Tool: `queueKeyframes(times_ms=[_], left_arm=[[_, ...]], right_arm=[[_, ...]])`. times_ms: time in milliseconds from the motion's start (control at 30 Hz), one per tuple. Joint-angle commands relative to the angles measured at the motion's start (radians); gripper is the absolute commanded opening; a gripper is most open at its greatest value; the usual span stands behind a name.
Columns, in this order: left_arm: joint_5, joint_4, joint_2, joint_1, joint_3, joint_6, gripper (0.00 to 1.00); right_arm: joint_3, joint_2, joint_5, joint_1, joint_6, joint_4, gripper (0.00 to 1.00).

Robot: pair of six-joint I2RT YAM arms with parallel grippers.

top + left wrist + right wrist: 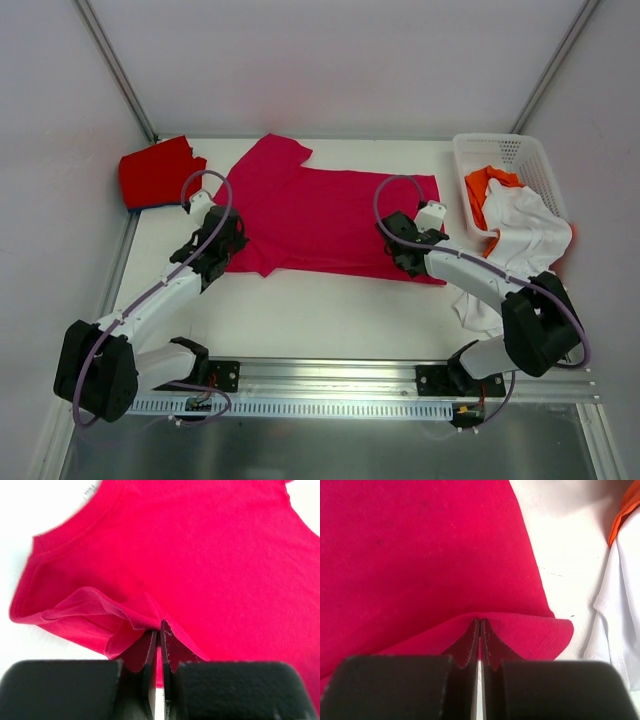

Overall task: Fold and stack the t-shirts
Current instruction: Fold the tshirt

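Left claw (right claw too) pinches crimson t-shirt.

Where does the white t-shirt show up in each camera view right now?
Top external: white t-shirt at right, draped over the basket's near end.
Left wrist: not in it.
Right wrist: right edge, below the orange t-shirt's corner.
Shared landmark: the crimson-pink t-shirt, in all three views.

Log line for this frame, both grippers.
left gripper: shut on large crimson-pink cloth t-shirt | right gripper: shut on its hem corner | fold: not done
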Motion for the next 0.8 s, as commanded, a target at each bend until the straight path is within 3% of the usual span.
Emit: queueKeyframes(times_ms=[0, 767], left_arm=[[-0.019, 0.051, 0.005, 0.03, 0.029, 0.041, 0.0], [-0.005, 0.169, 0.284, 0.163, 0.191, 0.133, 0.0]], right_arm=[[0.05, 0.015, 0.01, -0.025, -0.05, 0.006, 0.0], [0.285, 0.283, -0.051, -0.121, -0.182, 0.033, 0.0]])
